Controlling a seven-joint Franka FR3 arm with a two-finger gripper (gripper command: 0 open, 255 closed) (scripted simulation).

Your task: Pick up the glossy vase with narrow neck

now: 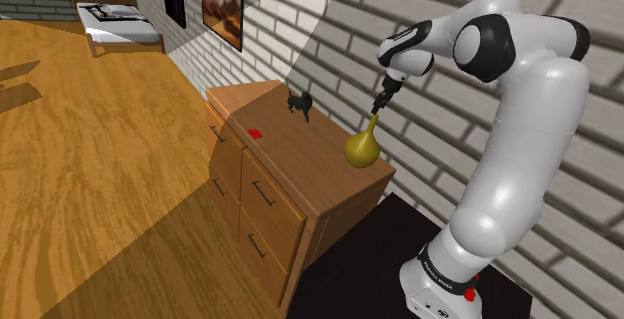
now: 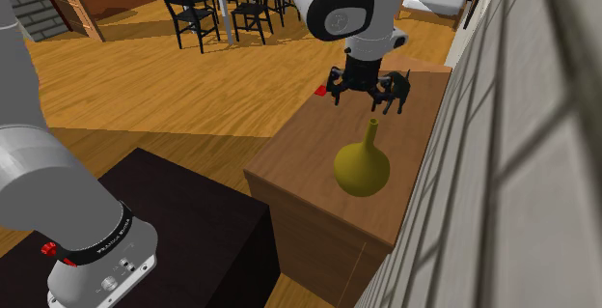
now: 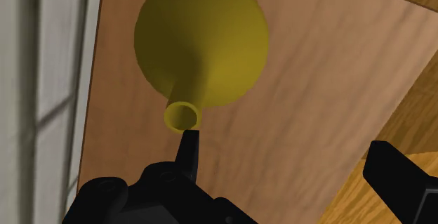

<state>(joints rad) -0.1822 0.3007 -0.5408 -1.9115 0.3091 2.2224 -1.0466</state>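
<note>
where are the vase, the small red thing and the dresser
vase [image 1: 362, 148], shoulder view, on its round yellow body
small red thing [image 1: 257, 133], shoulder view, on its top face
dresser [image 1: 305, 157], shoulder view, on its bare wooden top

No legible txt or nos.

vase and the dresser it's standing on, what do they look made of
Vase: mustard-yellow, smooth and even in colour, with a faint sheen on the bulb. Possibly glazed ceramic, though plastic stays open.
Dresser: wood, by the brown grain streaks across its top and drawer fronts. The finish looks satin.
</note>
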